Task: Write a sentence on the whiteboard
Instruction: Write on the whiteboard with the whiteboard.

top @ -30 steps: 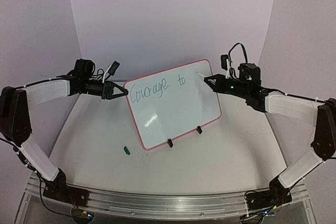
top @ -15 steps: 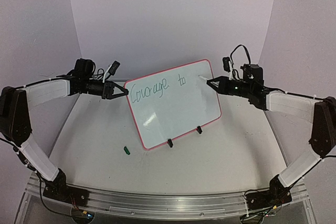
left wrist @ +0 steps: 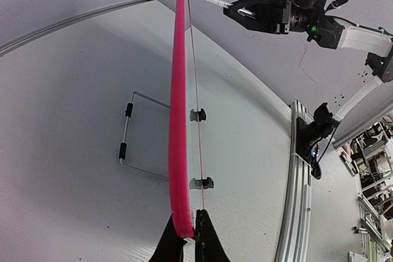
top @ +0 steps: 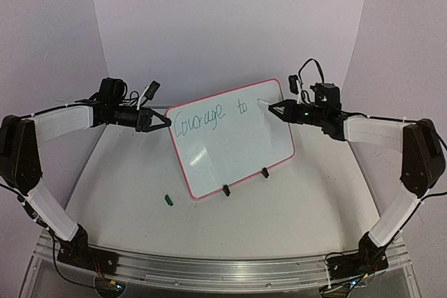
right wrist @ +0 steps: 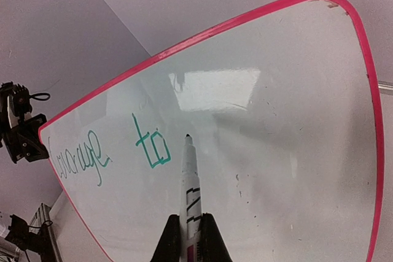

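Plain pale purple backdrop (top: 223, 26) all round, with a whitish table (top: 293, 200) under everything, so nothing fancy as settings go

Starting at the right pincer (top: 274, 108): its two fingers are pinched tight on a white marker (right wrist: 190, 182), which pokes straight out ahead with the dark tip forward. The tip sits just to the right of the "to". From the left wrist view it looks a hair off the surface, though I honestly can't tell for sure whether it's touching.

Over on the other side, the left pincer (top: 162, 122) is clamped on the pink frame at the upper left corner of the whiteboard (top: 237, 151). You can see the edge squeezed between the fingertips in its own camera.

The board stands propped near the middle of the table, leaning back and turned so its right side is higher. Its two black clip feet (top: 226, 190) rest on the table along the bottom edge. A thin wire stand (left wrist: 126, 136) shows behind it.

The sentence (top: 209, 116) is green cursive along the top of the board and so far reads "Courage to". The rest of the white area is blank apart from some glare.

A small green cap (top: 167, 200) lies on the table near the board's lower left corner, not touching it
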Robot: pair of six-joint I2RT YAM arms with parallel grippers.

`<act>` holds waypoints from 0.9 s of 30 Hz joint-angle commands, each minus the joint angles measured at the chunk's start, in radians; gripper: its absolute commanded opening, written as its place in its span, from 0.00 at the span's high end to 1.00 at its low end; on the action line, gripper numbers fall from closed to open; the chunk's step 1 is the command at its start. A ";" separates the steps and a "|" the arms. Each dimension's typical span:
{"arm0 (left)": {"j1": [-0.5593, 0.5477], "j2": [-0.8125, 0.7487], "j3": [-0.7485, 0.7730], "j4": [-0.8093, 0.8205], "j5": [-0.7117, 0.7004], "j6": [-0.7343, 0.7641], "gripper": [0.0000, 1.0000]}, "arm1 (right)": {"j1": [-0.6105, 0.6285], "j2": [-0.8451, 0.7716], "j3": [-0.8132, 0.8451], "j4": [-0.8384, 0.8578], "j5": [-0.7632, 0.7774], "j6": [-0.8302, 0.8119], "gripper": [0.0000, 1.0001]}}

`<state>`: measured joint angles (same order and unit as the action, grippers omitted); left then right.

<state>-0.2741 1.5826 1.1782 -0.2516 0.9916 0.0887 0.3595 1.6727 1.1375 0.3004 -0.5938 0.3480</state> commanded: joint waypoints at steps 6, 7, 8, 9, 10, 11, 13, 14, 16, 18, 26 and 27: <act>-0.033 0.002 0.014 -0.051 -0.047 0.102 1.00 | 0.000 0.064 0.088 0.060 0.056 0.020 1.00; -0.033 0.002 0.014 -0.051 -0.047 0.102 1.00 | 0.001 0.068 0.092 0.060 0.059 0.021 1.00; -0.033 0.001 0.014 -0.051 -0.047 0.102 1.00 | 0.000 0.072 0.095 0.060 0.062 0.023 1.00; -0.034 0.002 0.014 -0.051 -0.047 0.103 1.00 | 0.000 0.079 0.098 0.060 0.065 0.025 1.00; -0.035 0.001 0.014 -0.050 -0.047 0.103 1.00 | 0.000 0.082 0.102 0.060 0.066 0.025 1.00; -0.034 0.000 0.014 -0.051 -0.047 0.103 1.00 | 0.000 0.086 0.104 0.060 0.063 0.025 1.00; -0.035 0.000 0.014 -0.052 -0.047 0.104 1.00 | 0.001 0.092 0.109 0.059 0.056 0.023 1.00; -0.035 0.000 0.014 -0.052 -0.047 0.104 1.00 | 0.001 0.094 0.110 0.057 0.051 0.020 1.00; -0.034 -0.001 0.014 -0.051 -0.047 0.104 1.00 | 0.001 0.095 0.112 0.051 0.033 0.013 1.00; -0.034 -0.001 0.014 -0.052 -0.047 0.104 1.00 | 0.001 0.096 0.112 0.044 0.012 0.006 1.00; -0.034 -0.003 0.014 -0.052 -0.049 0.103 1.00 | 0.002 0.082 0.080 0.019 -0.015 -0.016 1.00; -0.035 -0.004 0.014 -0.052 -0.049 0.103 1.00 | 0.003 0.078 0.074 0.018 -0.012 -0.018 1.00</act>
<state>-0.2760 1.5826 1.1786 -0.2527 0.9916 0.0900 0.3595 1.7550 1.2083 0.3177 -0.5871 0.3567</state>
